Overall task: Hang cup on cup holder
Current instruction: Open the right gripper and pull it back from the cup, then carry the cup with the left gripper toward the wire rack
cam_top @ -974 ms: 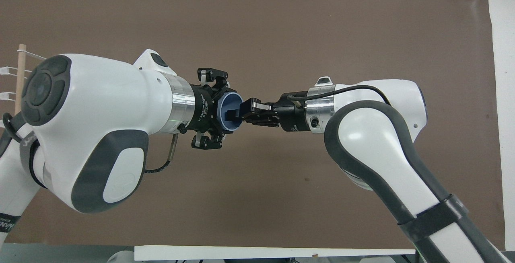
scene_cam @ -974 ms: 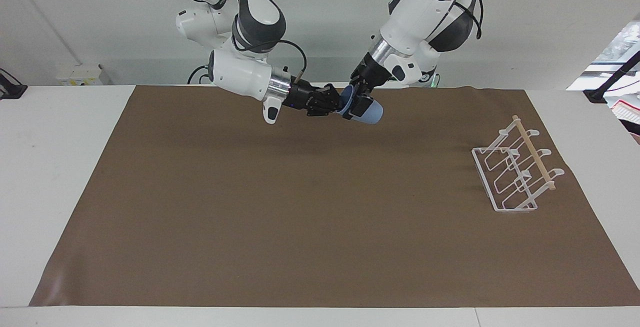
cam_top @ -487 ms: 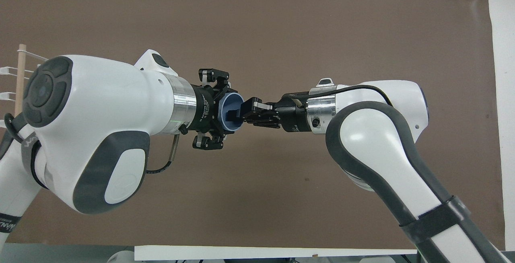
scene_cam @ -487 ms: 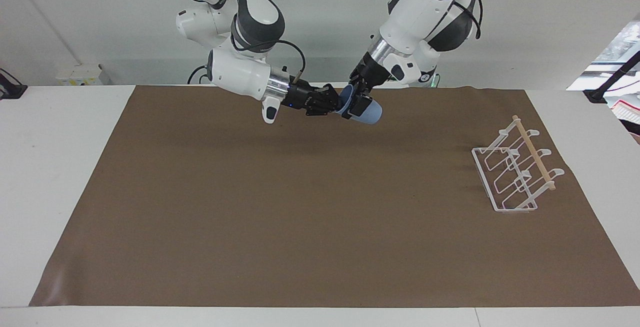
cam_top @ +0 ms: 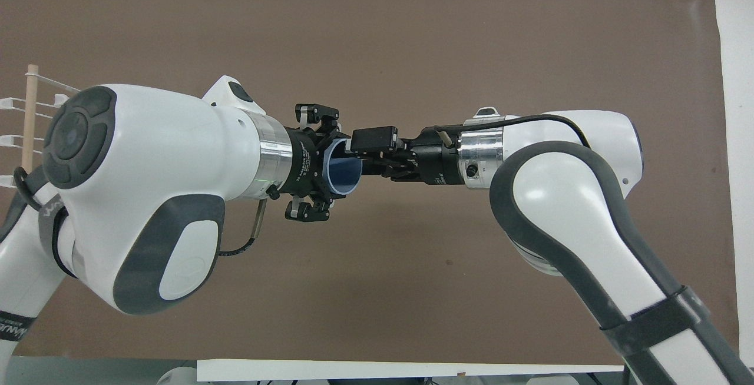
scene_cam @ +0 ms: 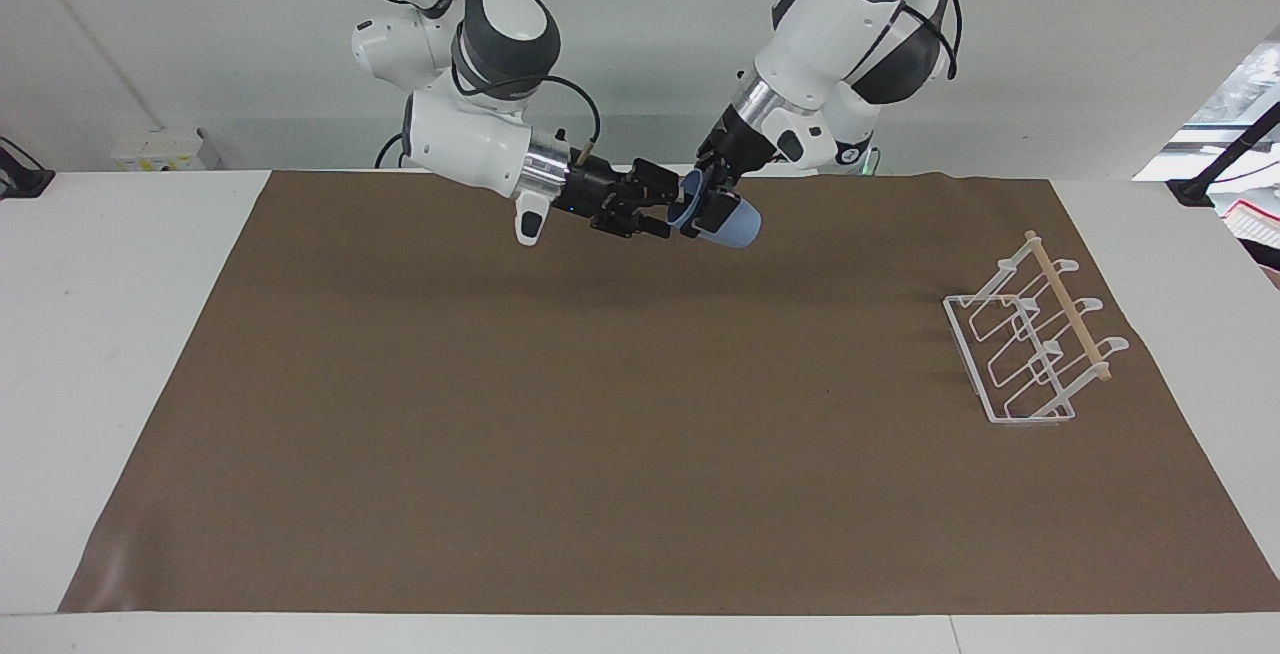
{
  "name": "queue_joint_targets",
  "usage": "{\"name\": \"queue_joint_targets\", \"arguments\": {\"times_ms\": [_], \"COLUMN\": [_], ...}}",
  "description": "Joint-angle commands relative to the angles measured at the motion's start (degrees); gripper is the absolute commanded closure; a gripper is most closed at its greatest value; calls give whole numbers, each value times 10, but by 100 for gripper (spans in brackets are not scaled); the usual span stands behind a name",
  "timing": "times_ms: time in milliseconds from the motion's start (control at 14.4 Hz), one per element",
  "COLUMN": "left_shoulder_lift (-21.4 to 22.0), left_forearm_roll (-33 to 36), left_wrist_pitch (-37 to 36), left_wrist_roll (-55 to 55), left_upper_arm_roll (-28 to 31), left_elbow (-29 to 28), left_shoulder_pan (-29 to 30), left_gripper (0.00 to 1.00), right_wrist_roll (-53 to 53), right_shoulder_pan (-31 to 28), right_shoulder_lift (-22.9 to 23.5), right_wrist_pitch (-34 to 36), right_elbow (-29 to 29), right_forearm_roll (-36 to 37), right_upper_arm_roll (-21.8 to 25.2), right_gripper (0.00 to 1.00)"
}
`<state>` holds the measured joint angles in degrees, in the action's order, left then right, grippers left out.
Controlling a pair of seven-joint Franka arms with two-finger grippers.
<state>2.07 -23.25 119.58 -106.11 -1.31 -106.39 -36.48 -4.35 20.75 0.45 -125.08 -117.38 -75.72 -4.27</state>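
Observation:
The light-blue cup is up in the air over the brown mat's edge nearest the robots, lying sideways. My left gripper is shut on its sides. In the overhead view the cup's mouth faces my right gripper, while my left gripper grips it from the base end. My right gripper is open at the cup's rim, its fingers spread and off the cup. The white wire cup holder with its wooden rod stands at the left arm's end of the mat. My left arm partly hides the cup holder in the overhead view.
A brown mat covers most of the white table. The two arms meet above its edge nearest the robots.
My right gripper has let go of the cup's rim, opened and drawn back a little. My left gripper keeps hold of the cup, which has stayed at about the same height.

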Motion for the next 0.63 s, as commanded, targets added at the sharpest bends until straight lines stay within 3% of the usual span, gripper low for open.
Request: {"name": "queue_joint_targets", "arguments": {"times_ms": [0,139,557], "left_shoulder_lift": [6,6,9], "left_forearm_roll": [0,18,301], "left_wrist_pitch": [-20,-47,-184], "left_wrist_roll": [27,53,57], "left_upper_arm_roll": [5,6,7], "left_elbow": [-9,-9,-18], "left_shoulder_pan": [21,48,78], "left_gripper": [100,100,100], "right_wrist_roll": [7,7,9], "right_shoulder_pan": [-38,-59,-95], "right_shoulder_lift": [-4,-2,0], "right_wrist_pitch": [-2,1,3], "right_elbow": [2,3,4], "right_forearm_roll": [38,118,402], "right_upper_arm_roll": [-2,-2,-2], "right_gripper": [1,1,1]}}
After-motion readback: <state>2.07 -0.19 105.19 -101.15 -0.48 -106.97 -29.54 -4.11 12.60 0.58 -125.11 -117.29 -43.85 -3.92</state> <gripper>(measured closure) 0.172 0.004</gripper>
